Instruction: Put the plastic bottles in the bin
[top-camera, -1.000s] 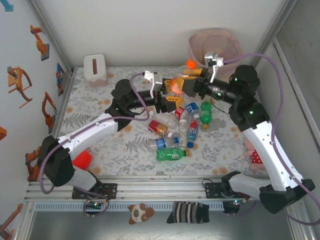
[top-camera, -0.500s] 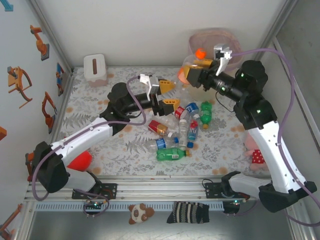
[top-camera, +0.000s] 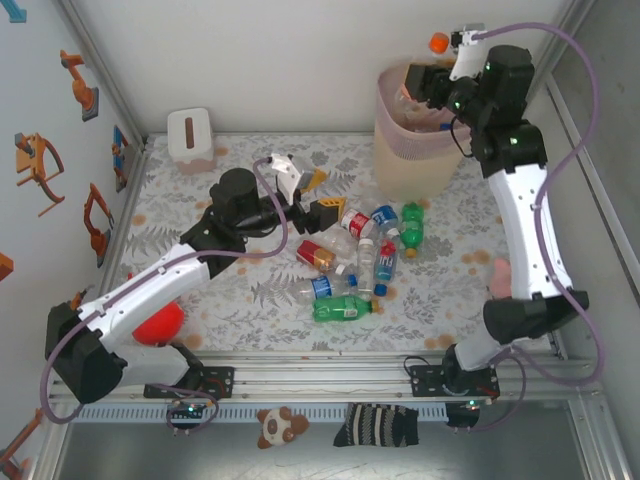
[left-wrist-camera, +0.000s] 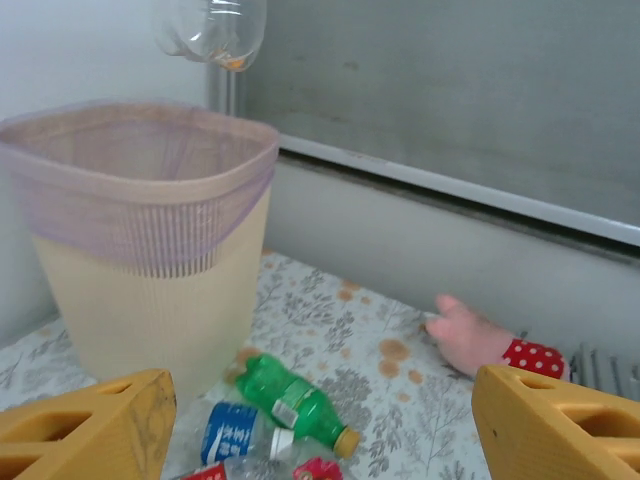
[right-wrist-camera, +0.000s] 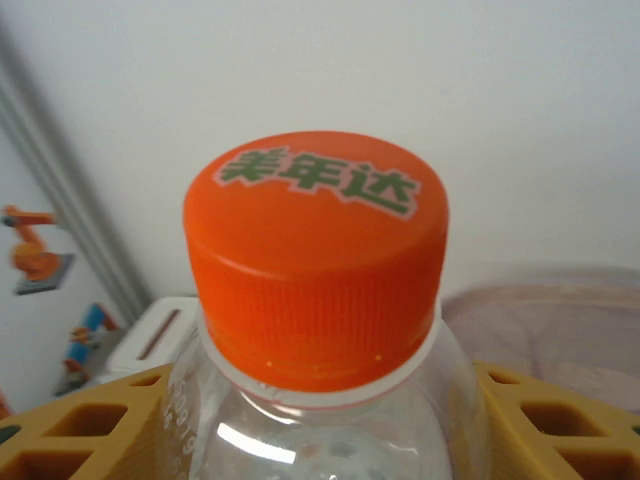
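Green plastic lies nearest: a green bottle (top-camera: 340, 308) on its side on the flowered table (top-camera: 200, 200), well to the near side of the bin (top-camera: 405, 165). A pink plush limb (left-wrist-camera: 480, 340) with a red dotted cuff lies to the near right of the bin.

Closer to the bin, the other plastic bottles (top-camera: 355, 255) lie in a loose heap, clear ones with blue, red and orange labels touching one another. A second green bottle (top-camera: 412, 222) lies at the heap's edge, just in front of the bin's wall.

To the near left of the bin hangs the left gripper (top-camera: 322, 196), its yellow fingers (left-wrist-camera: 85, 430) spread wide with nothing between them. The left wrist view looks past them to the bin, with a blue-labelled bottle (left-wrist-camera: 235, 435) near its foot.

A white tissue box (top-camera: 190, 133) stands well to the left of the bin, by the back wall.

The bin stands upright at the table's far right. Above its mouth the right gripper (right-wrist-camera: 325, 425) clamps a clear bottle (left-wrist-camera: 212, 30) at the shoulder, below its orange cap (right-wrist-camera: 315, 260), with a yellow finger on each side. The bottle hangs base down over the bin's opening, clear of the rim.
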